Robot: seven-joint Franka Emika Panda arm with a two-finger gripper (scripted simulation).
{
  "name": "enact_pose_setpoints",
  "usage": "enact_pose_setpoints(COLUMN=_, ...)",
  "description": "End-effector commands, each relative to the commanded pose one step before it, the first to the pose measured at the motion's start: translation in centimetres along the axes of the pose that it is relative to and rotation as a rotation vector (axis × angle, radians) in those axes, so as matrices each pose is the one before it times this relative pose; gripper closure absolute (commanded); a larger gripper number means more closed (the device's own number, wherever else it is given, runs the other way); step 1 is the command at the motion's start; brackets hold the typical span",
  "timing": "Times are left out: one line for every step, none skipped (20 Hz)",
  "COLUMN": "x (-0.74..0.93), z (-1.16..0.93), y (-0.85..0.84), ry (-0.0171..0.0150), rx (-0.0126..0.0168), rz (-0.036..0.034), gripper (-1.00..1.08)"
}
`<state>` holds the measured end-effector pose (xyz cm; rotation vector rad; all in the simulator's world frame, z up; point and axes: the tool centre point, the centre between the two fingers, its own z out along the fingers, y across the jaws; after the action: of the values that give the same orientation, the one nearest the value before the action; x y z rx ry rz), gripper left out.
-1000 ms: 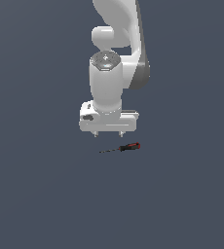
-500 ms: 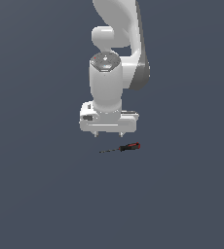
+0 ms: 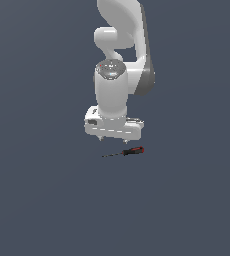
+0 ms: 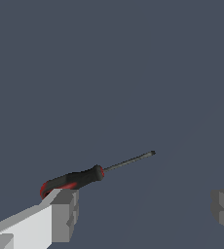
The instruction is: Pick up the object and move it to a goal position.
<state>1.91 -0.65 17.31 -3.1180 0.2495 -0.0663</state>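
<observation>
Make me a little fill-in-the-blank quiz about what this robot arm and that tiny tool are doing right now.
1. The tool lying on the floor is a ____ with a red-and-black handle.
2. The end effector hangs ____ the screwdriver without holding it.
3. In the wrist view, the two fingers are spread ____, with nothing between them.
4. In the exterior view, the screwdriver's handle points toward that view's ____.

Missing words: screwdriver; above; apart; right
</observation>
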Motion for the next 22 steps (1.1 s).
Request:
enact_pose_setpoints(x=-0.122, z=0.485, y=-0.252, ry=-0.00267, rx=0.00107, rz=0.04976, gripper=-0.92)
enact_pose_setpoints(x=-0.059, z=0.216, y=-0.106, ry=-0.00114, rx=0.00040, rz=0.02265, gripper=-0.92)
enact_pose_setpoints(x=-0.065, z=0.228, y=-0.109, ry=-0.00120, rx=0.00036, rz=0.02394, gripper=-0.92)
enact_pose_setpoints(x=-0.072, z=0.239, y=-0.111, ry=-0.00125, rx=0.00030, rz=0.02517, gripper=-0.92)
enact_pose_setpoints(x=-0.076, z=0.243, y=-0.111, ry=-0.00126, rx=0.00024, rz=0.02563, gripper=-0.92)
enact_pose_setpoints(x=-0.080, z=0.243, y=-0.107, ry=-0.00125, rx=0.00017, rz=0.02568, gripper=-0.92)
enact_pose_setpoints(x=-0.083, z=0.243, y=-0.104, ry=-0.00123, rx=0.00010, rz=0.02569, gripper=-0.92)
enact_pose_setpoints(x=-0.086, z=0.242, y=-0.100, ry=-0.00121, rx=0.00003, rz=0.02570, gripper=-0.92)
enact_pose_setpoints(x=-0.089, z=0.242, y=-0.096, ry=-0.00118, rx=-0.00004, rz=0.02571, gripper=-0.92)
enact_pose_setpoints(x=-0.091, z=0.241, y=-0.092, ry=-0.00115, rx=-0.00011, rz=0.02571, gripper=-0.92)
enact_pose_setpoints(x=-0.094, z=0.241, y=-0.089, ry=-0.00112, rx=-0.00018, rz=0.02571, gripper=-0.92)
enact_pose_setpoints(x=-0.096, z=0.240, y=-0.084, ry=-0.00109, rx=-0.00024, rz=0.02573, gripper=-0.92)
enact_pose_setpoints(x=-0.099, z=0.239, y=-0.081, ry=-0.00105, rx=-0.00030, rz=0.02573, gripper=-0.92)
enact_pose_setpoints(x=-0.101, z=0.239, y=-0.077, ry=-0.00101, rx=-0.00036, rz=0.02573, gripper=-0.92)
enact_pose_setpoints(x=-0.103, z=0.238, y=-0.072, ry=-0.00097, rx=-0.00042, rz=0.02574, gripper=-0.92)
enact_pose_setpoints(x=-0.105, z=0.238, y=-0.068, ry=-0.00093, rx=-0.00048, rz=0.02575, gripper=-0.92)
enact_pose_setpoints(x=-0.106, z=0.237, y=-0.064, ry=-0.00088, rx=-0.00053, rz=0.02575, gripper=-0.92)
enact_pose_setpoints(x=-0.107, z=0.236, y=-0.060, ry=-0.00083, rx=-0.00058, rz=0.02576, gripper=-0.92)
enact_pose_setpoints(x=-0.109, z=0.236, y=-0.056, ry=-0.00078, rx=-0.00063, rz=0.02575, gripper=-0.92)
enact_pose_setpoints(x=-0.110, z=0.235, y=-0.051, ry=-0.00073, rx=-0.00068, rz=0.02577, gripper=-0.92)
enact_pose_setpoints(x=-0.111, z=0.234, y=-0.047, ry=-0.00067, rx=-0.00072, rz=0.02576, gripper=-0.92)
enact_pose_setpoints(x=-0.112, z=0.234, y=-0.043, ry=-0.00061, rx=-0.00076, rz=0.02577, gripper=-0.92)
